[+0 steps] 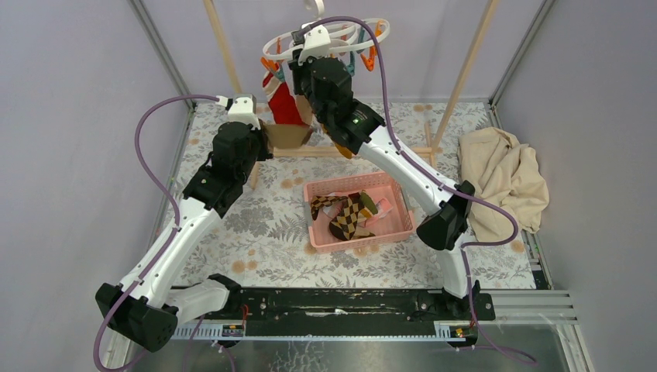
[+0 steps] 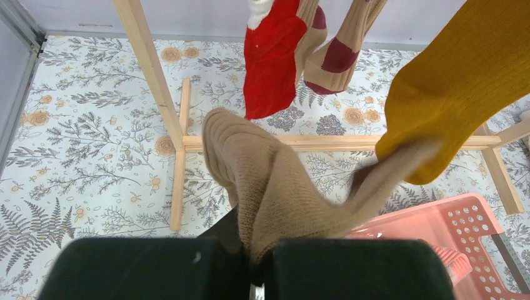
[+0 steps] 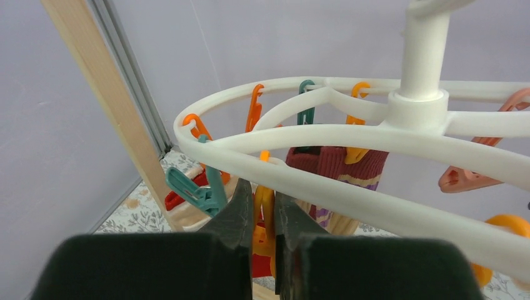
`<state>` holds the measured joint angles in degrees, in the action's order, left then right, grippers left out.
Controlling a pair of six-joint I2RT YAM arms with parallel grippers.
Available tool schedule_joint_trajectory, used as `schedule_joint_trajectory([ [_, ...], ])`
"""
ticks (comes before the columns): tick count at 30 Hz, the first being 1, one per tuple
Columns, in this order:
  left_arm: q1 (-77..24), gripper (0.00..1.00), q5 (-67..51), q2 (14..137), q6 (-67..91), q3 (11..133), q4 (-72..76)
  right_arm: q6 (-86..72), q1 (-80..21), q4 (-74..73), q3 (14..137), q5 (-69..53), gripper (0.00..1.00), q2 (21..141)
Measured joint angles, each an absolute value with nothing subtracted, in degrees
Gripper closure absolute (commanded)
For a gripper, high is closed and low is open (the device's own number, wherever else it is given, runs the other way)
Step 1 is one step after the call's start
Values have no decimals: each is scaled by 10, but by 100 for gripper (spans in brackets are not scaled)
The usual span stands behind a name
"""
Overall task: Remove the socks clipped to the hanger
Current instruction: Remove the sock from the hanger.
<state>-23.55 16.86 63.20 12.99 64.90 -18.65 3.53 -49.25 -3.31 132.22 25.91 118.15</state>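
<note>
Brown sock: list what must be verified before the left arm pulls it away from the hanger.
1. Left fingers shut on brown sock: ok.
2. Right fingers shut on an orange clip under the hanger: ok.
3. That clip is the one holding the brown sock: cannot tell.
4. Sock's top end released: cannot tell, hidden behind the mustard sock.
5. Pink basket in place to receive it: ok.

The desk (image 1: pixel 256 232) has a cover printed with grey leaves and orange flowers. On it stand a pink basket (image 1: pixel 360 242) in the middle, a crumpled beige cloth (image 1: pixel 503 182) at the right and the feet of a wooden rack (image 2: pixel 180 156) at the back.
</note>
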Motion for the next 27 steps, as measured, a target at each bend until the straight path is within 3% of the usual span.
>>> schedule_joint_trajectory([
  [4,-234,100,169,632,130,649,-187,36,-493,-32,1320,259,100,1181],
  [7,-234,100,169,632,130,649,-187,36,-493,-27,1317,259,92,1181],
  [10,-234,100,168,632,130,649,-187,36,-493,-16,1310,259,59,1181],
  [13,-234,100,165,632,130,649,-188,34,-493,-6,1300,257,39,1181],
  [16,-234,100,161,632,131,649,-189,33,-494,-2,1272,257,31,1173],
  [24,-233,100,140,632,136,652,-199,29,-494,11,1171,258,20,1122],
  [27,-233,100,128,632,139,663,-208,18,-494,21,1122,253,5,1086],
])
